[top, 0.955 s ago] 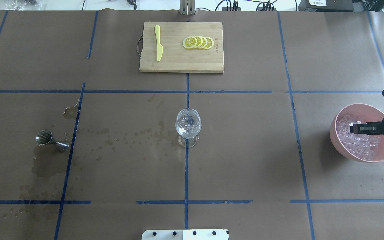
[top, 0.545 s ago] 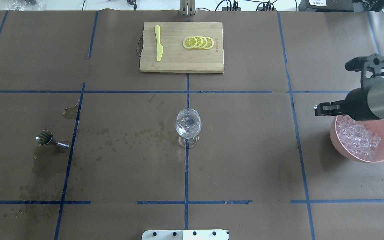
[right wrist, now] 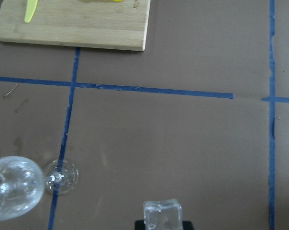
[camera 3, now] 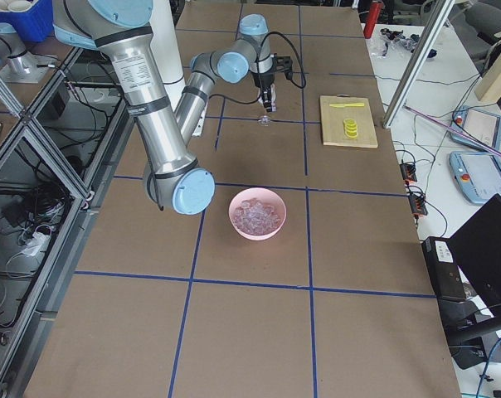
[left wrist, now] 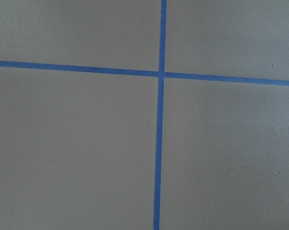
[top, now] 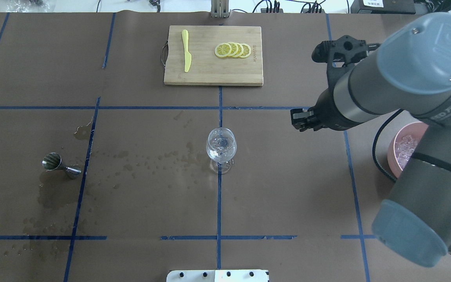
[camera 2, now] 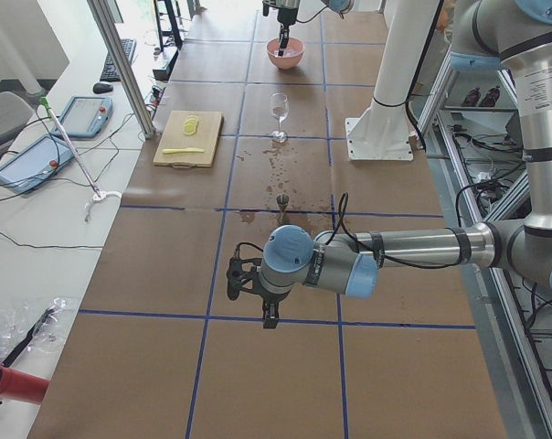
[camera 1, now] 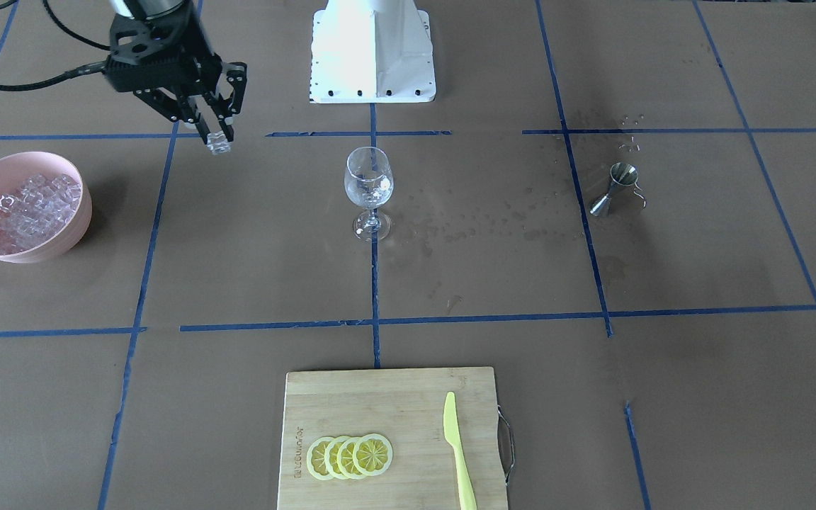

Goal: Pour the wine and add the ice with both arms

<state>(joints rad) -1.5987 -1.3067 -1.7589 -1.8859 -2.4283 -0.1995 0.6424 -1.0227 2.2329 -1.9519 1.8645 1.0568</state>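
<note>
My right gripper (camera 1: 218, 142) is shut on one clear ice cube (right wrist: 162, 215) and hangs above the table between the pink bowl (camera 1: 40, 249) and the wine glass (camera 1: 368, 180). In the overhead view the right gripper (top: 296, 118) is right of and a little beyond the wine glass (top: 220, 147). The bowl holds a heap of ice (camera 1: 29, 202). The glass stands upright at the table's middle; its contents look clear and I cannot make out wine. My left gripper (camera 2: 270, 313) shows only in the exterior left view, over bare table; I cannot tell its state.
A steel jigger (top: 55, 162) stands on the left among wet stains. A wooden cutting board (top: 210, 74) at the far side carries lemon slices (top: 233, 50) and a yellow knife (top: 186, 51). The right arm's elbow (top: 421, 188) covers most of the bowl from above.
The right gripper has risen out of the pink bowl and travelled left toward the wine glass, carrying an ice cube. The glass, jigger and board have not moved.
</note>
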